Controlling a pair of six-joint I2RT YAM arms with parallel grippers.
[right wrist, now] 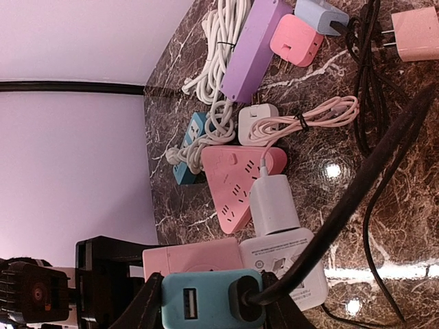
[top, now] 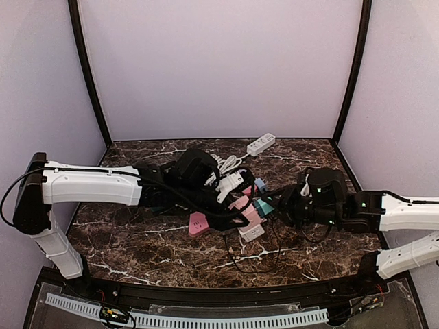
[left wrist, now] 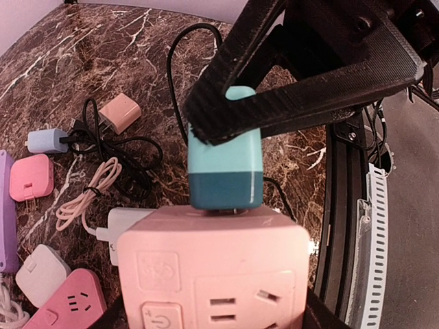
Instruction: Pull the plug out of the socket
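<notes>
extraction is barely starting: the right gripper is clamping the two-tone teal plastic plug, not yet out of the pink cube-shaped plastic socket, which the left gripper is gripping, leaving the whole pull.

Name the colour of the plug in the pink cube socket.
Two-tone teal plug; clearest in left wrist view.

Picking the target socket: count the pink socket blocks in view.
2: the pink cube block carrying the teal plug, and the pink triangular strip lying loose near it. More may be hidden under the clutter.
</notes>
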